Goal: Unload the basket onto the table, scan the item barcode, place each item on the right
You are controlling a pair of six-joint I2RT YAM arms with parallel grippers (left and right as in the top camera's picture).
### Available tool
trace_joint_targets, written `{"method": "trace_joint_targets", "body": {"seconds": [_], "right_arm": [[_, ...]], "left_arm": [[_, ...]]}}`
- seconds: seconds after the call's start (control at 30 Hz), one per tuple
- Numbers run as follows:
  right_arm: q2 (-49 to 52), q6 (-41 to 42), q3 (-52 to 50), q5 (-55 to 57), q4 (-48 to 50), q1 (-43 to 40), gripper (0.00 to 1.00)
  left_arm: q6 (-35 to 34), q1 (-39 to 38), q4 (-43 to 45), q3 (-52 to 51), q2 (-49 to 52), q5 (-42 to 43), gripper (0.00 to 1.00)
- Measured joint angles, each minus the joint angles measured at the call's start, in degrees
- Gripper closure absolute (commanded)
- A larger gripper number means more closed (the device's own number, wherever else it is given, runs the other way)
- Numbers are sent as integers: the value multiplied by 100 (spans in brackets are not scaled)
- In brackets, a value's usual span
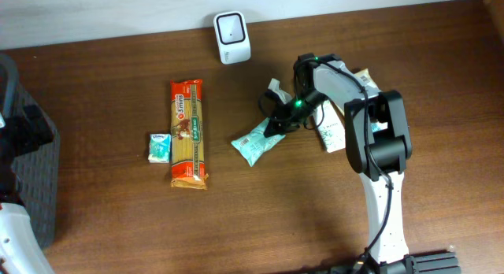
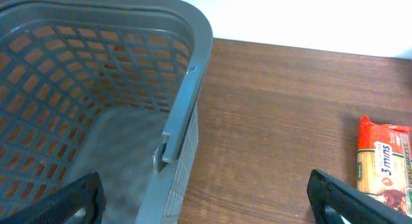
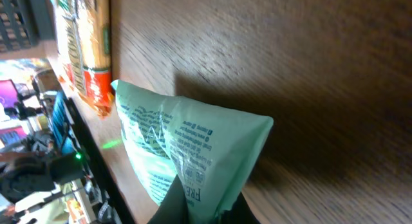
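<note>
Already the right end effector point(image 1: 276, 126) is clamped on the near end of the mint-green packet point(image 1: 255, 142), whose long axis runs away toward the pasta; the scanner point(image 1: 231, 37) sits up-counter, probably within reach. Left end effector point(image 2: 206, 201) gapes idle.

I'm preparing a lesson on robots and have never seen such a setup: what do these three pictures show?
Two robot arms work at a wooden table. One picture looks down from above; the others come from cameras on each wrist. On the table lie a spaghetti packet, a small tissue pack, a mint-green pouch and a white barcode scanner. The right gripper has its jaws shut on the green pouch. The left gripper, jaws wide open, hangs beside a grey basket.
</note>
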Motion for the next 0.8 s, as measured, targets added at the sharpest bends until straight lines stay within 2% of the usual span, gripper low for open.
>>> {"method": "trace_joint_targets", "body": {"seconds": [0.13, 0.33, 0.47, 0.57, 0.8], "right_arm": [[-315, 476, 542, -20, 20, 42, 96], [-2114, 1659, 1082, 33, 271, 55, 96], [-2946, 1928, 1088, 129, 323, 42, 96], [-3252, 1971, 1088, 140, 319, 42, 96], [-3279, 2251, 1088, 254, 457, 61, 96]], "left_arm": [[0, 0, -2, 0, 0, 0, 1], [0, 0, -2, 0, 0, 0, 1], [0, 0, -2, 0, 0, 0, 1], [0, 0, 0, 0, 0, 0, 1], [0, 0, 0, 0, 0, 0, 1]]}}
